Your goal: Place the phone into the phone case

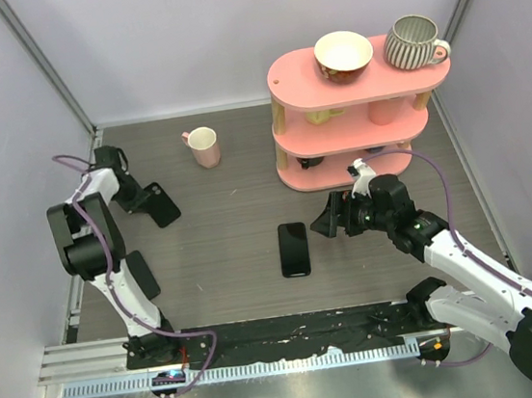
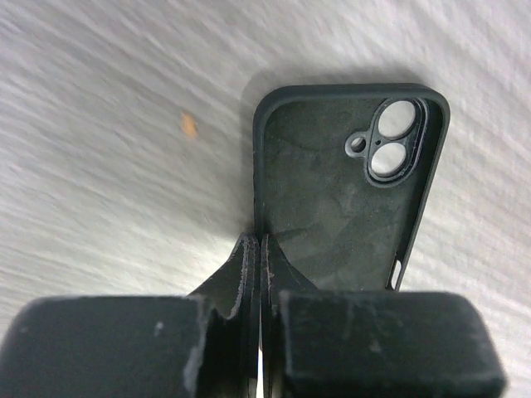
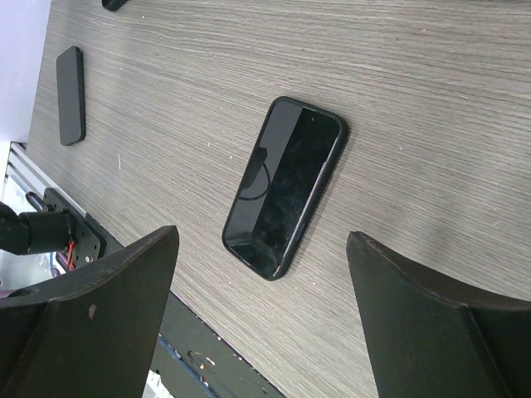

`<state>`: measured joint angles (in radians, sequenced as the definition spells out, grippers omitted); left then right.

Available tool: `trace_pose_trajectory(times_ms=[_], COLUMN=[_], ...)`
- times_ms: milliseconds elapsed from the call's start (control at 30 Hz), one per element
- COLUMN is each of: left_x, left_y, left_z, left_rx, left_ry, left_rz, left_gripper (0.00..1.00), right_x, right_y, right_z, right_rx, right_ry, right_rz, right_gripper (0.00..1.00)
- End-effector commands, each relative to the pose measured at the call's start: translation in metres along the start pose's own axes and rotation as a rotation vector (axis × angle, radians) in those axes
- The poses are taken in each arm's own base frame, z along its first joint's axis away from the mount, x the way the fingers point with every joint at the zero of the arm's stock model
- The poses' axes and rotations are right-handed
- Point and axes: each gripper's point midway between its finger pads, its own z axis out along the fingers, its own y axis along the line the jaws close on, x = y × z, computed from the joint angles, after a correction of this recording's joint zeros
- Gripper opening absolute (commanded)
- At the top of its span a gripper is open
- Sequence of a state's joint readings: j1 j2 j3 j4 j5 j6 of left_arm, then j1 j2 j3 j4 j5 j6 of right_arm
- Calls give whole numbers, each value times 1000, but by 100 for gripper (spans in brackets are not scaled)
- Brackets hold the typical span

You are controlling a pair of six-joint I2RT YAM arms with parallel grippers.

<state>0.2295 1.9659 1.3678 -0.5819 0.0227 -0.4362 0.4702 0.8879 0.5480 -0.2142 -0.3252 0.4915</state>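
The phone [image 1: 294,249] is a glossy black slab lying flat, screen up, at the middle of the table. It also shows in the right wrist view [image 3: 284,186]. My right gripper [image 1: 332,220] is open and empty, just right of the phone and above the table; in its wrist view [image 3: 261,236] the phone lies between and ahead of the spread fingers. The phone case [image 1: 158,204] is a matte black shell at the far left, seen inside-up with its camera cutout [image 2: 390,137]. My left gripper [image 1: 138,197] is shut on the case's side wall [image 2: 261,240].
A pink three-tier shelf [image 1: 349,121] with a bowl [image 1: 343,54] and a striped mug [image 1: 415,42] stands at the back right. A pink cup [image 1: 204,147] sits at the back. Another flat black slab [image 1: 142,273] lies by the left arm. A black strip [image 1: 292,330] runs along the near edge.
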Motion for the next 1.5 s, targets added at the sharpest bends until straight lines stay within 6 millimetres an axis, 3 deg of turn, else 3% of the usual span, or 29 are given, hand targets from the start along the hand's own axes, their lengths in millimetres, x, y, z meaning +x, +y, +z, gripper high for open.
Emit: trace_pose_trajectory(times_ms=[0,33,233,367,567,600,633,667,700,800,833,933,967,1033,1067,1233,1400,1467], left_x=[47,51,122,164,191,192,192,193,187,159,142,117,106,104,95,96,96,97], left_y=[-32,-43,-68,-67,-57,-58,-58,-57,-55,-42,-42,-22,-3,13,34,83,138,149], left_z=[-36,-49,-68,-69,-65,-68,-69,-72,-76,-91,-102,-120,-121,-122,-124,-120,-116,-113], left_rx=[36,79,181,194,204,216,217,214,196,94,81,26,8,28,6,-73,-288,-316], left_ry=[52,37,94,158,206,205,203,209,186,85,20,-58,-62,-43,-65,-87,-151,-164], left_rz=[116,115,171,171,176,174,173,179,187,215,229,186,105,6,-88,-257,-367,-408], left_gripper=[0,0,0,0,0,2,11,26,52,80,84,93,94,94,94,100,100,100], right_x=[-27,-27,-31,-30,-28,-29,-27,-27,-27,-29,-28,-30,-32,-32,-32,-33,-35,-36], right_y=[16,16,23,25,26,26,25,26,26,29,29,26,26,25,26,32,33,35], right_z=[-4,-4,-7,-9,-10,-10,-10,-11,-12,-15,-16,-17,-17,-17,-17,-19,-21,-24], right_rx=[-34,-36,-65,-80,-89,-87,-87,-90,-91,-101,-100,-86,-81,-80,-84,-112,-118,-123], right_ry=[-72,-73,-93,-98,-93,-96,-92,-95,-96,-111,-113,-129,-136,-135,-134,-135,-151,-163], right_rz=[-37,-36,-47,-49,-62,-61,-61,-60,-59,-65,-67,-71,-72,-74,-75,-80,-84,-87], right_gripper=[88,89,88,89,89,88,89,89,89,89,89,89,89,89,89,89,89,89])
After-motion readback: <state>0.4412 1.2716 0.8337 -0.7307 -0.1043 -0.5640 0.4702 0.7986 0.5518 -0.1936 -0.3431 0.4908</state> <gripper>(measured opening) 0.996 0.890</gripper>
